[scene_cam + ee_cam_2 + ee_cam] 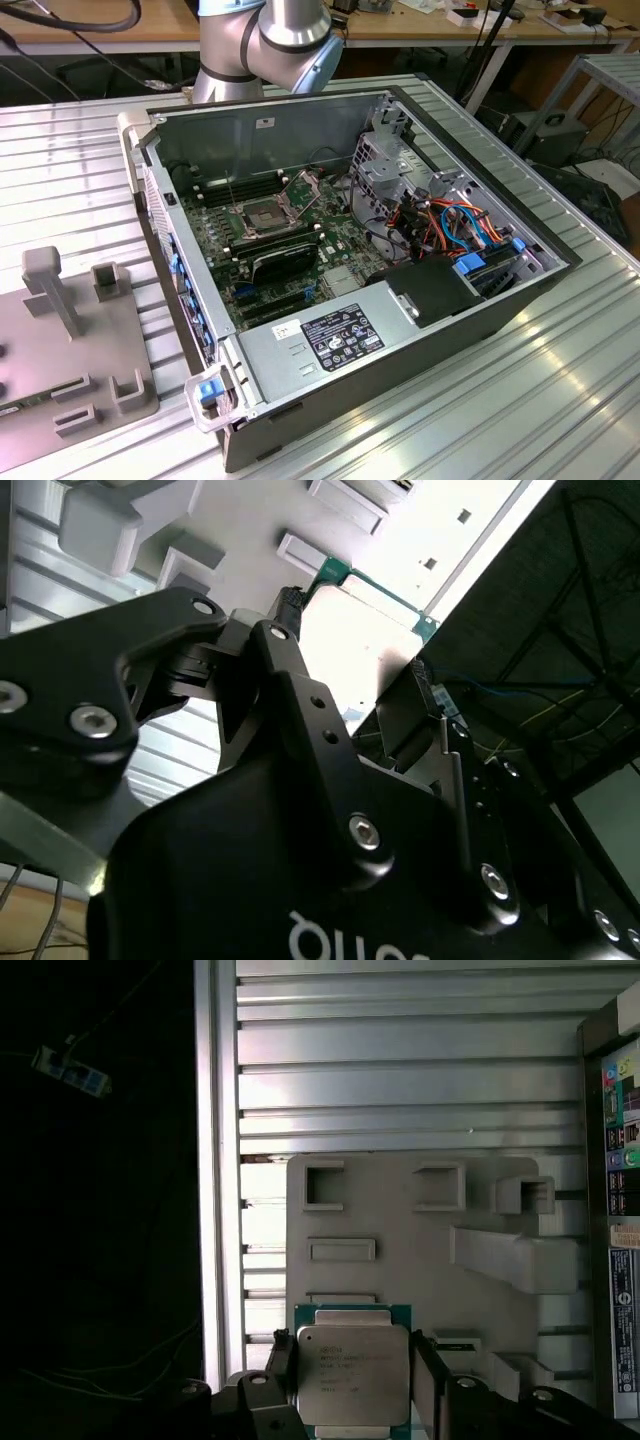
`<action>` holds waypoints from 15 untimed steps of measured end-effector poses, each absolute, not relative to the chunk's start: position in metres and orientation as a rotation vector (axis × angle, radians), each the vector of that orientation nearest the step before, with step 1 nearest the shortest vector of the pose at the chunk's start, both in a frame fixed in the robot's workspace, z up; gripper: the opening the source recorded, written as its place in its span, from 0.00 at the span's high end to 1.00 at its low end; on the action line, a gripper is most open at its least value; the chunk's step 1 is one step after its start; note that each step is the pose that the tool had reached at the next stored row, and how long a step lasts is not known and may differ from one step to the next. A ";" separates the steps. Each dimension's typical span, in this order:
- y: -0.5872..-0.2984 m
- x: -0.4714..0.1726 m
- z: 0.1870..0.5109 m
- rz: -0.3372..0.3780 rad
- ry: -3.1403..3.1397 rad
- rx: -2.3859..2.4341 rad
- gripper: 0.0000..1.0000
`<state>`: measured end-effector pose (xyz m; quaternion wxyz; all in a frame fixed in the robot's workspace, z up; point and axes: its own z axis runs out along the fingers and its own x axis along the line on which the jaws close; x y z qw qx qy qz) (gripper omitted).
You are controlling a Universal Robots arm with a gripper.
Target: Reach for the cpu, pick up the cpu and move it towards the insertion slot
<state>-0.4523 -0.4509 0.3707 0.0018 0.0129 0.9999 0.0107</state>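
Currently I read the step in hand as the pick-up. In the first wrist view the gripper [351,1340] has its 2 fingers [425,1370] set apart by the width of the cpu [352,1375] and closed against 2 opposite edges of it. I see no gap at either edge, so I judge the chip pinched rather than merely straddled.

The cpu lies flat between the fingers, metal lid toward the camera, its far edge just past the fingertips. Beyond the fingertips is the grey fixture plate [400,1230]. Whether the chip is clear of that plate or resting on it, I cannot tell.

The insertion slot [255,215] sits on the motherboard [215,260] inside the open case [300,115], well apart from the fingers.

Requirements for a transfer toward the slot, as I judge them:
1. Constant grip force, because contact is on 2 thin edges only.
2. A level chip throughout.
3. Clearance over the case wall before any descent toward the slot.
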 end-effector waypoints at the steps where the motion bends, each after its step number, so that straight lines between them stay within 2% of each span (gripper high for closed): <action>1: -0.451 -0.452 0.372 0.033 3.137 0.040 0.45; 15: -0.451 -0.452 0.402 0.033 3.139 0.040 0.45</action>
